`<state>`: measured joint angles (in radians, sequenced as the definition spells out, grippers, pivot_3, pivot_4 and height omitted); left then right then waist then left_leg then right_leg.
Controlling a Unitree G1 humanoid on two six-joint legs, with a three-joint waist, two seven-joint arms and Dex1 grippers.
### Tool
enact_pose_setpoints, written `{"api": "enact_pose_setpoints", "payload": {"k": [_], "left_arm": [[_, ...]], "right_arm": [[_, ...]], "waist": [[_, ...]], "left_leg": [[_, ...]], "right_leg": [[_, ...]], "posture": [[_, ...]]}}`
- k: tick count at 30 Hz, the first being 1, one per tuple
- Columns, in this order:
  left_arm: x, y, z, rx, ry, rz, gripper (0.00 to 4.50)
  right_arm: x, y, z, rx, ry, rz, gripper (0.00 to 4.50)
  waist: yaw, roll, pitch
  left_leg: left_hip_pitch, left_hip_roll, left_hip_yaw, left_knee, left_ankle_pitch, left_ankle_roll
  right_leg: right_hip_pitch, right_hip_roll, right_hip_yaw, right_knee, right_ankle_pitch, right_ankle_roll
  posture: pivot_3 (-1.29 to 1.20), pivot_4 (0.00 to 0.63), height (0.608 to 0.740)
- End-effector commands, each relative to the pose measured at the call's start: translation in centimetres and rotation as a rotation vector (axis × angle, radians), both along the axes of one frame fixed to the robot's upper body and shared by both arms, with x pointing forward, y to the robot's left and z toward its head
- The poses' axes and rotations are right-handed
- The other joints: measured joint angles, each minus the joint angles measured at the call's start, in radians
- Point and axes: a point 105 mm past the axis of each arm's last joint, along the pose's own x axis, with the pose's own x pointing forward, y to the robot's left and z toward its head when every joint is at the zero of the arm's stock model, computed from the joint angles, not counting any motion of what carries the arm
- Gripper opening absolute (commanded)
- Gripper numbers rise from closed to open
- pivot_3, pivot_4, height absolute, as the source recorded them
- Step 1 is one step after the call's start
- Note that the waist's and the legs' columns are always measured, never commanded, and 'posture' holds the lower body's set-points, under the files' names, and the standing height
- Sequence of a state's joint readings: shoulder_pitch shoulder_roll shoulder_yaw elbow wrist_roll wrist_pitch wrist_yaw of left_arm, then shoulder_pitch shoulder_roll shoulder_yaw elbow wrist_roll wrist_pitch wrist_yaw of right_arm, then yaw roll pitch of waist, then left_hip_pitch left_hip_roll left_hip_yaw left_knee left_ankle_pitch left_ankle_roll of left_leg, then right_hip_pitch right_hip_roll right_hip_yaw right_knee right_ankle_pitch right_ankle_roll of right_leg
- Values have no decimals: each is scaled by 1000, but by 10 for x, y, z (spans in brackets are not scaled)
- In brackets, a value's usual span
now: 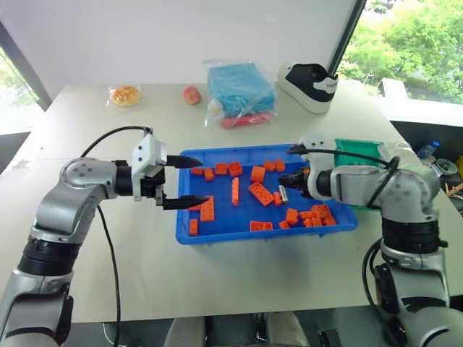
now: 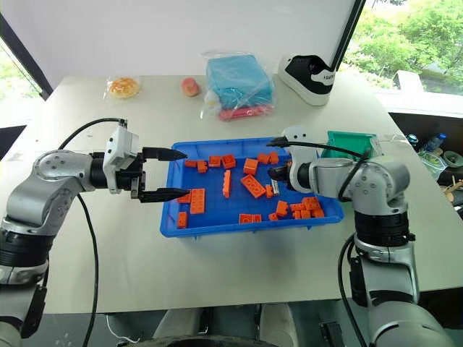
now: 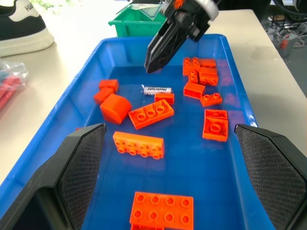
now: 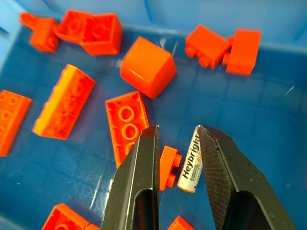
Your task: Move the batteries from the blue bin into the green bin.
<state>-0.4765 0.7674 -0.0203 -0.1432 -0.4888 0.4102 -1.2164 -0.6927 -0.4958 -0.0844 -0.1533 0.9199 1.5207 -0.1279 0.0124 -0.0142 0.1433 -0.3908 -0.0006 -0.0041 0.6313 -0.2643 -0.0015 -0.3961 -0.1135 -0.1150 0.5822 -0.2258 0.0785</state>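
The blue bin (image 1: pixel 239 236) lies mid-table and holds several orange bricks (image 1: pixel 260 193). One silvery battery (image 3: pixel 157 89) lies flat on its floor beside a small orange brick; it is also visible as the battery (image 4: pixel 190 165). My right gripper (image 4: pixel 177 129) hovers just above it, pointing down, its fingers a narrow gap apart and holding nothing. The green bin (image 1: pixel 354 148) stands at the blue bin's far right corner, behind my right arm. My left gripper (image 1: pixel 194 181) stands wide open and empty over the blue bin's left rim.
At the back of the table sit a black-and-white shoe (image 1: pixel 309 83), a light-blue bagged bundle (image 1: pixel 239 90), a small pink object (image 1: pixel 191 94) and a bagged bun (image 1: pixel 124 95). Bare tabletop stretches in front of the blue bin.
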Motion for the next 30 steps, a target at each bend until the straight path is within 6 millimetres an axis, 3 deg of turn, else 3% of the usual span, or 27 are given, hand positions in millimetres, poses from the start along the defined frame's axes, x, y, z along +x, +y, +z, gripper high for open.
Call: {"api": "enact_pose_setpoints", "payload": {"k": [1,22,26,30], "left_arm": [[-6,3,10,1,-43,3,4500],[-11,4,14,-3,-44,28,4500],[-11,3,14,-4,-47,26,4500],[-9,4,14,-3,-49,27,4500]], "right_arm": [[4,-1,5,-23,-40,4,1250],[4,0,-33,-120,2,64,1250],[7,0,-33,-114,-6,59,25],[6,0,-31,-109,-10,62,25]], "waist": [[-1,0,0],[-1,0,0],[-1,0,0],[-1,1,0]], "left_leg": [[0,0,0,0,0,0],[1,0,0,0,0,0],[1,0,0,0,0,0],[1,0,0,0,0,0]], "right_leg": [[0,0,0,0,0,0],[0,0,0,0,-1,1],[0,0,0,0,-1,1],[1,0,0,0,0,0]], "posture": [[0,150,725],[0,150,725],[0,150,725],[0,150,725]]}}
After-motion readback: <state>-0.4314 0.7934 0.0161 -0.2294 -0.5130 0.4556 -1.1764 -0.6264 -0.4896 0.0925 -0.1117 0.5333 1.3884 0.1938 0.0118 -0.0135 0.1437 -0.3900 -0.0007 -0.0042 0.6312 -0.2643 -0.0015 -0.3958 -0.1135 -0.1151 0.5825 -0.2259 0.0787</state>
